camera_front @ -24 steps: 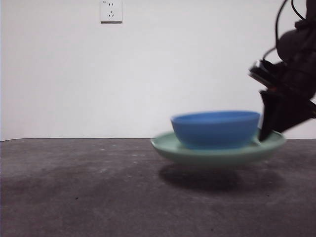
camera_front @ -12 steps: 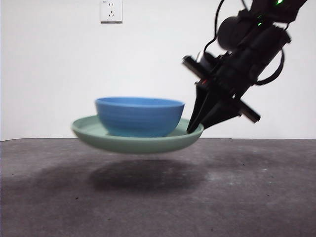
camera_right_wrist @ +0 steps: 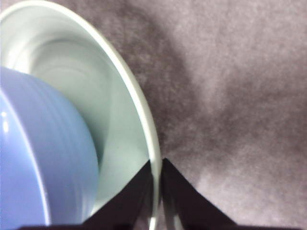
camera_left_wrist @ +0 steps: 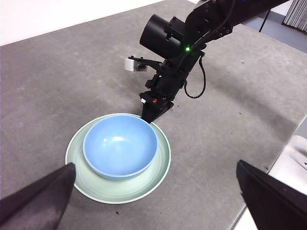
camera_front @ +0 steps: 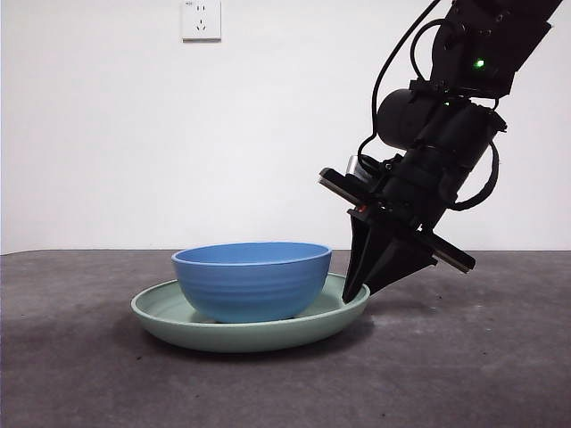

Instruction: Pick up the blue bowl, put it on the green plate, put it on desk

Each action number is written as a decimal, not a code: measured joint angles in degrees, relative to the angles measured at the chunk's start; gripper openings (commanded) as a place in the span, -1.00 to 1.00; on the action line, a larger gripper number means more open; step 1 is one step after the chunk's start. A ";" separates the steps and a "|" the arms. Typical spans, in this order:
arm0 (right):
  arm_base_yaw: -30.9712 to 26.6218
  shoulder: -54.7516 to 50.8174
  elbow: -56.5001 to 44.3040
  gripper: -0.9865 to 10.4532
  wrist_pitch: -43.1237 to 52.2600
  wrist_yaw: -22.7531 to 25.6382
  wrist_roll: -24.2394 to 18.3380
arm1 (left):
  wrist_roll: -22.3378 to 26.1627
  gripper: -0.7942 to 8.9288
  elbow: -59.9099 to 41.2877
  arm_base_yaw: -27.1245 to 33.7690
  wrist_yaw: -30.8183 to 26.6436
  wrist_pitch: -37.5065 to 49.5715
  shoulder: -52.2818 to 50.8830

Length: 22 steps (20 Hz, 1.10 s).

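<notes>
The blue bowl (camera_front: pixel 251 280) sits inside the green plate (camera_front: pixel 169 319), and the plate rests on the desk (camera_front: pixel 464 366). My right gripper (camera_front: pixel 359 292) is shut on the plate's right rim, its arm slanting down from the upper right. In the right wrist view its jaws pinch the plate's rim (camera_right_wrist: pixel 144 120), one inside and one outside, with the bowl (camera_right_wrist: pixel 43 158) close by. The left wrist view looks down from high up on the bowl (camera_left_wrist: pixel 120 146), the plate (camera_left_wrist: pixel 160 165) and the right gripper (camera_left_wrist: pixel 149 115). My left gripper (camera_left_wrist: pixel 158 201) is open and empty, well above them.
A white wall with a power socket (camera_front: pixel 201 20) stands behind the desk. In the left wrist view the desk's edge (camera_left_wrist: pixel 268 165) runs at the right, with a pale surface beyond it.
My right gripper carried the plate with the bowl leftward through the air, then lowered it. The plate now rests on the desk instead of hanging above its shadow.
</notes>
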 measured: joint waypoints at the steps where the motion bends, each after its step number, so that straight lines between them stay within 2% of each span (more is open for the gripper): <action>1: 0.00 0.00 0.00 -0.80 0.07 0.02 0.00 | 0.00 0.44 0.00 0.00 0.00 0.00 0.00; 3: 0.00 0.00 0.00 -0.79 0.13 0.48 0.02 | 0.00 0.44 0.00 0.00 0.00 0.00 0.00; 8: 0.00 0.00 0.00 -0.47 0.85 0.76 0.15 | 0.00 0.44 0.00 0.00 0.00 0.00 0.00; 16: -1.36 -1.07 3.76 -0.21 -3.56 1.36 -0.76 | 0.00 0.44 0.00 0.00 0.00 0.00 0.00; 22: -2.62 -6.71 10.27 0.01 -14.86 10.19 -4.17 | 0.00 0.44 0.00 0.00 0.00 0.00 0.00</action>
